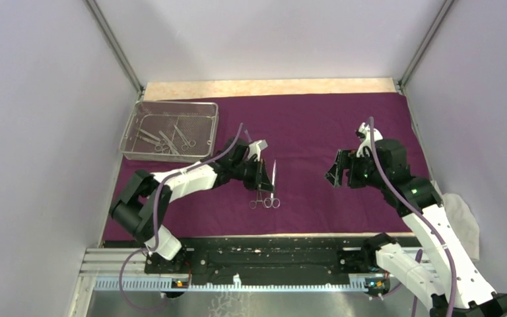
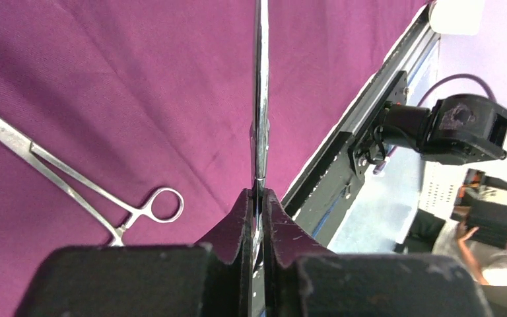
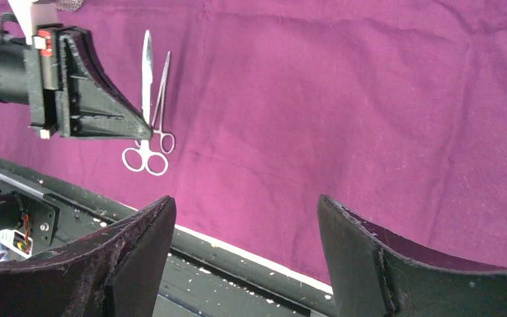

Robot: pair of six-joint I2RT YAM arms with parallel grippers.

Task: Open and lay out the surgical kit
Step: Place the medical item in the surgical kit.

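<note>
Overhead looks down; wrist views (close, low) share the cloth (image 2: pixel 138 79).

tool (image 2: pixel 257 196) pinching scissors (image 2: pixel 261 99), forceps (image 2: pixel 3 132) on cloth (image 2: pixel 138 72)

In the left wrist view the scissors (image 2: pixel 260 99) run out at the top edge, and their lower part is hidden between the fingers of the left end effector (image 2: pixel 259 198). The forceps (image 2: pixel 72 181) beside them are cut by the left edge. From above, the instruments (image 1: pixel 168 139) in the tray (image 1: pixel 165 157) are too small to count.
</note>
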